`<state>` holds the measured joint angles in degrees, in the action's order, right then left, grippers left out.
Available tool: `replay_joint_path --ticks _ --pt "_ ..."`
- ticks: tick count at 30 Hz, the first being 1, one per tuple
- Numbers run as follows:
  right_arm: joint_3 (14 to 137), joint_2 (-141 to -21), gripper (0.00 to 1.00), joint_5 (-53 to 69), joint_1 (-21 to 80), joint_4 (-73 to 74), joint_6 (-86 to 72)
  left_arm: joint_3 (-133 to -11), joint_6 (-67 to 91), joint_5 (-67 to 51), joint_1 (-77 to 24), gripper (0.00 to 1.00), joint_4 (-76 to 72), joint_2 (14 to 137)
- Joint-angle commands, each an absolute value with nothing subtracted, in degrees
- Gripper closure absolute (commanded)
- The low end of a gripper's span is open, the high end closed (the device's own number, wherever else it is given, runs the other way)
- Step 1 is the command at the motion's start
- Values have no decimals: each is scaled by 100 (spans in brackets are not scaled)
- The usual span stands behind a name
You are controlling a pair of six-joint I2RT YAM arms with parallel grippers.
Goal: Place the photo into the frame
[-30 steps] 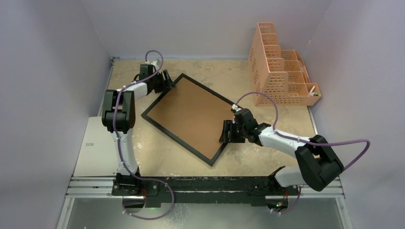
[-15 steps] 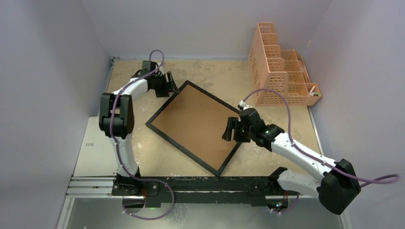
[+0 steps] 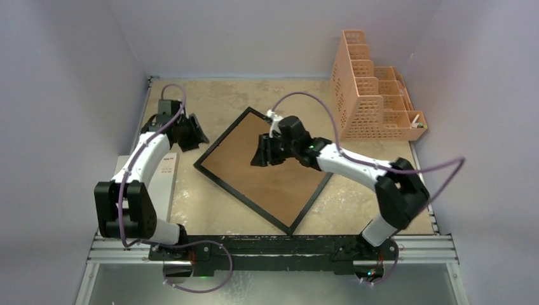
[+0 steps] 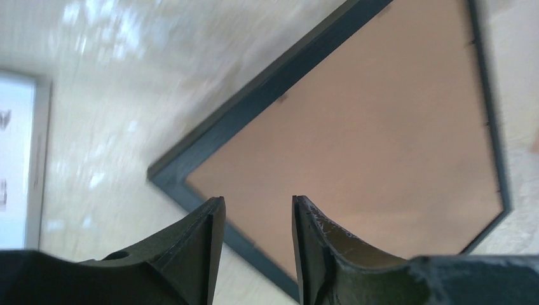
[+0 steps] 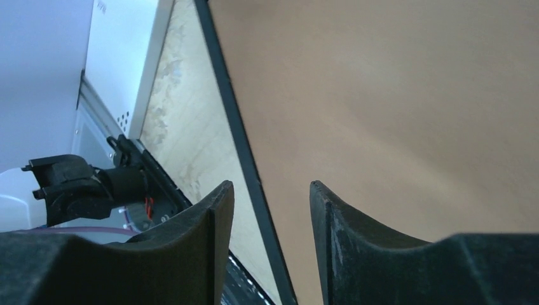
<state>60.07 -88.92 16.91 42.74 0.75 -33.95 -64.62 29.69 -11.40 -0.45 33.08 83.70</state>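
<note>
Since the earlier view the right arm has swung from the near-right edge of the thin black rectangular frame (image 3: 279, 187) to above its far half, and the left arm has drawn back off its far corner. The frame lies brown board up on the mottled tan tabletop (image 3: 216, 210), well apart from a peach mesh organizer (image 3: 372, 95). The right gripper (image 3: 259, 154) hovers over the board and the left gripper (image 3: 194, 135) is near the frame's far-left edge. Each has its fingers slightly apart, holding nothing.

table (image 3: 286, 95) | frame (image 3: 267, 190) flat, brown back up, centre | peach organizer (image 3: 372, 95) far right
</note>
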Motion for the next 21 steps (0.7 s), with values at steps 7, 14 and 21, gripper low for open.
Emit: replay_joint_path --ticks 7,14,21 --pt "8263 -11546 81 3470 5106 -596 -3088 -4268 4038 -773 -30 60 3262 7188" --pt "9005 -12447 86 3887 5228 -705 -3254 -4008 4041 -1288 -30 63 2645 7603" --pt "9150 -12764 90 3704 5225 -652 -3353 -3765 3983 -1206 -24 71 2472 7928"
